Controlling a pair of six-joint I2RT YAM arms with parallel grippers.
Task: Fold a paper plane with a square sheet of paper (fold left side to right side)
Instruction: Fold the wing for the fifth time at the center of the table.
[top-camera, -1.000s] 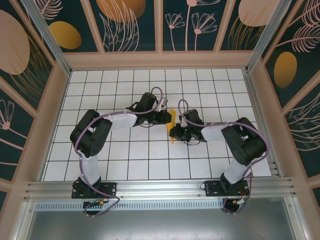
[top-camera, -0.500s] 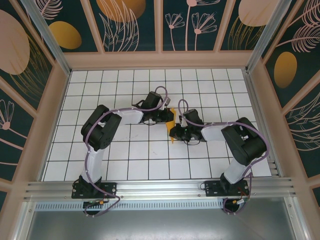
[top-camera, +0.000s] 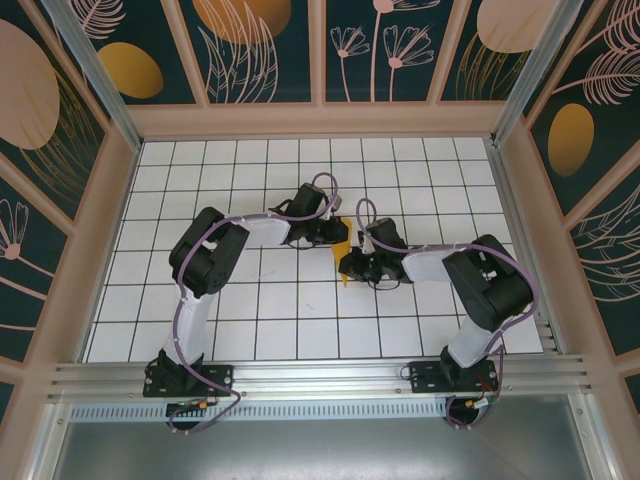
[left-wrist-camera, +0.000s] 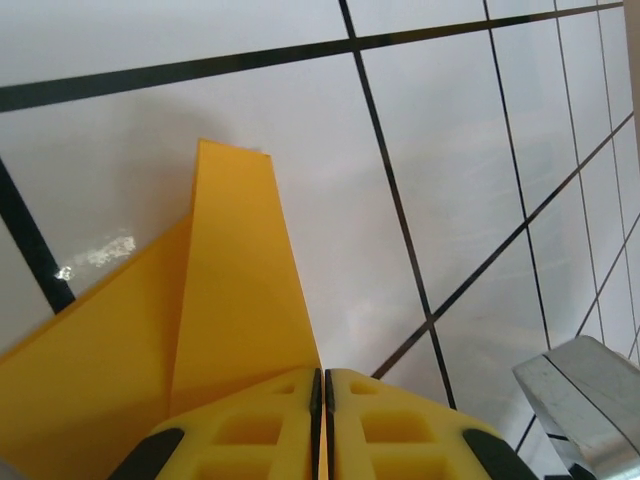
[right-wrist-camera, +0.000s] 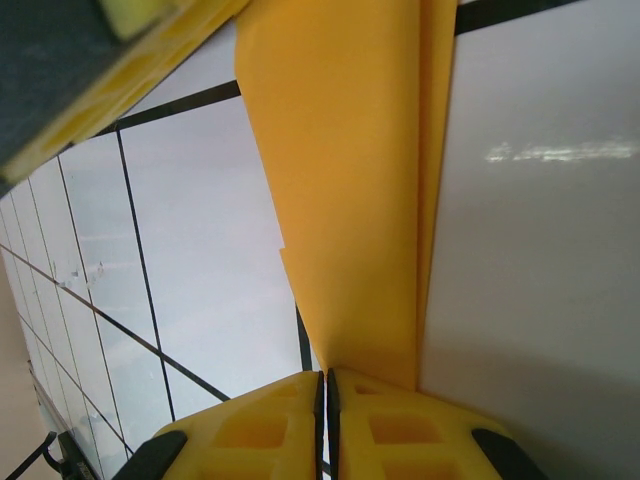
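Left elbow swung in toward the middle over the last second, and my left pincer slid a bit right, onto the folded paper. Right arm hasn't budged. Less orange shows past the left pincer than before.

Paper look: bright orange-yellow, thin, folded into a narrow layered strip with sharp creases. From the left wrist the paper is a slim upright flap with a squared tip, plus a wider sloping layer beside it. From the right wrist the paper is a long band, narrow at my fingers and widening away, with a second thin layer along its right edge.

It sits mid-desk between my two pincers. From above its long axis runs roughly near to far. Can't tell which end is the nose.

Left pincer: pads pressed together, clamped on the paper edge. Right pincer: same, closed on the narrow end.
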